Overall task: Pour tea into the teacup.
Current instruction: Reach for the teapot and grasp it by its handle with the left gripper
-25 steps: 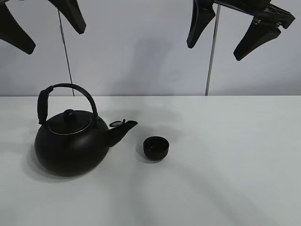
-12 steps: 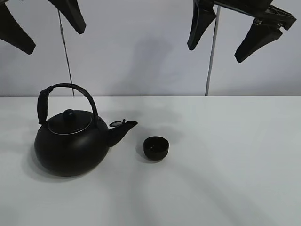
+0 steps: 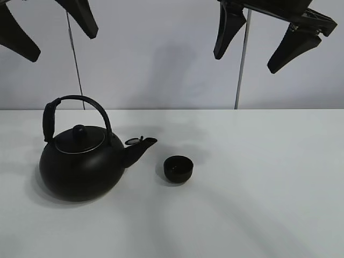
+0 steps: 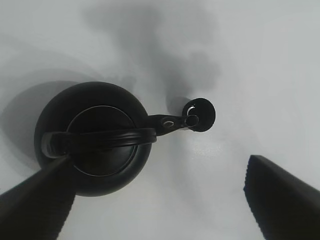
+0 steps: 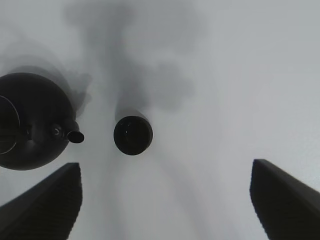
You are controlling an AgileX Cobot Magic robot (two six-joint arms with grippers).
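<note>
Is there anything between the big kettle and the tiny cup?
Nothing. Only bare white table separates the kettle from the teacup, clearest in the exterior high view.

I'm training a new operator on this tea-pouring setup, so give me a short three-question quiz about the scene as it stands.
1. True or false: the spout of the kettle points toward the teacup.
2. The left gripper is: A) shut on the kettle's handle; B) open, up above the table, holding nothing; C) shut on the teacup.
3. Fill in: the teacup stands ___ on the table, apart from the kettle.
Key: 1 true; 2 B; 3 upright.
</note>
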